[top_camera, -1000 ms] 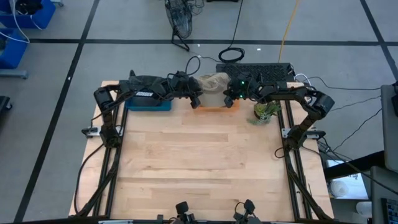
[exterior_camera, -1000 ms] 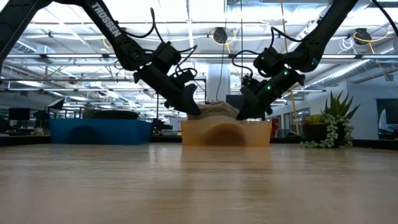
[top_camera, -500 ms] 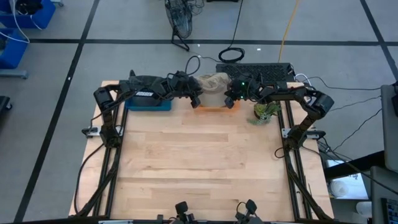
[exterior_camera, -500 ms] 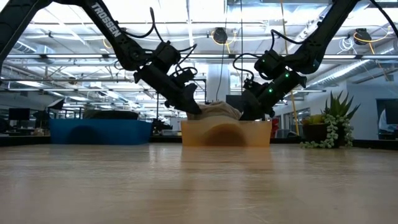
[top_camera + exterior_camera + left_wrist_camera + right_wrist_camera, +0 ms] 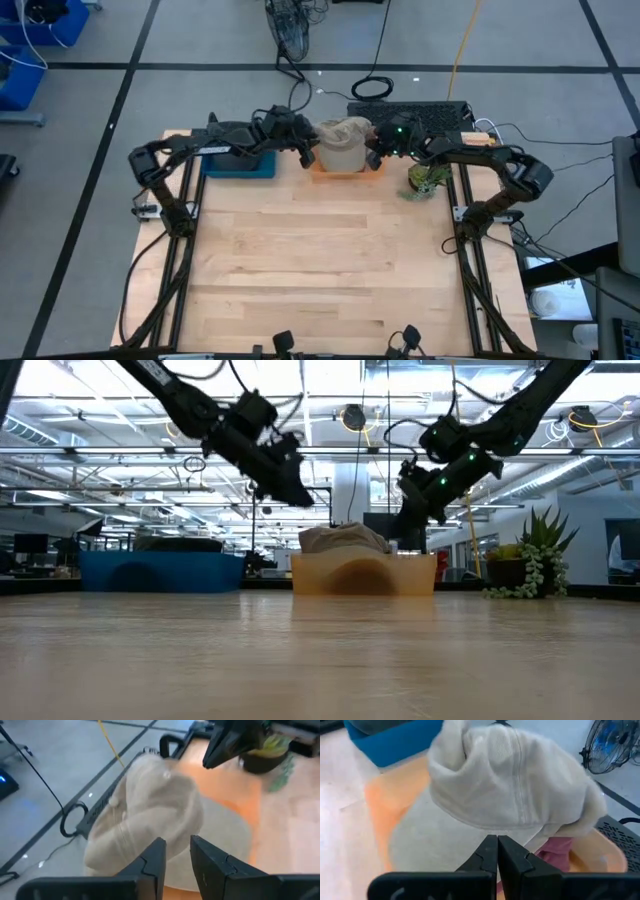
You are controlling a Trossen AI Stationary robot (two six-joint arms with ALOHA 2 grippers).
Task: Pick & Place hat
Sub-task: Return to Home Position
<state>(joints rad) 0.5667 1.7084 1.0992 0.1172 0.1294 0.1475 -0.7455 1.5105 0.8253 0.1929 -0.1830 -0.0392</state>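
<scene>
High view places both arms at the far edge of the table [image 5: 320, 270], flanking the orange bin [image 5: 345, 174]: the left gripper [image 5: 306, 153] hangs just beside the bin's left side and the right gripper [image 5: 374, 157] just beside its right. In the low view, both are clear of the bin and above its rim. The beige cap [image 5: 342, 135] lies heaped in the bin, its crown bulging over the rim, and the right wrist view shows a strip of red cap [image 5: 555, 857] tucked under it. The left gripper's fingers [image 5: 155, 857] stand a narrow gap apart with nothing between them, while the right gripper's fingers [image 5: 487, 852] are pressed together, also empty. A blue bin [image 5: 240, 165] sits to the left of the orange one and a small plant [image 5: 428, 180] to its right. The beige cap looks light and soft, a floppy cloth crown that would likely crumple under a pinch, so the firmer brim or a gathered fold of the crown seems the surest hold. Piled this high, it could probably slip over the rim if nudged, which suggests both arms should pull away clear of it.
</scene>
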